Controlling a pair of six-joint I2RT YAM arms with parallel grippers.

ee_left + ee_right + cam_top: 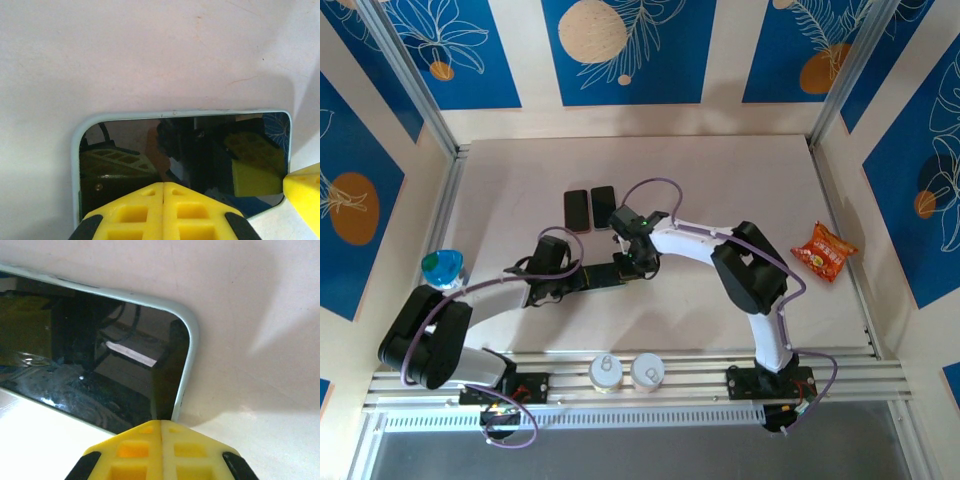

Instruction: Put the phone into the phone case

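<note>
- Top view: the phone [603,274] lies flat in the middle of the counter [720,170], with the left jaws at its left end and the right jaws at its right end. How the jaws stand is too small to read from this height. A pair of dark slabs [603,207] lies side by side just beyond it, and a snack bag [823,250] sits well apart on the right.
- Left wrist: the left jaws are shut tight on nothing, their yellow fingers [145,212] pressed together over the near edge of the phone's [200,150] screen. The pale case [175,112] rims the glass along the far side and both far corners. A yellow finger [302,190] of the right jaws shows at the right edge. The risk I see is that a push on one end alone could rock the other end up out of the rim, or slide the whole thing over the smooth counter.
- Right wrist: the right jaws are also shut and empty, and hang just beside the case's [189,340] rounded corner. Pressure landing on the rim instead of the glass could slip off and leave that corner unseated.
</note>
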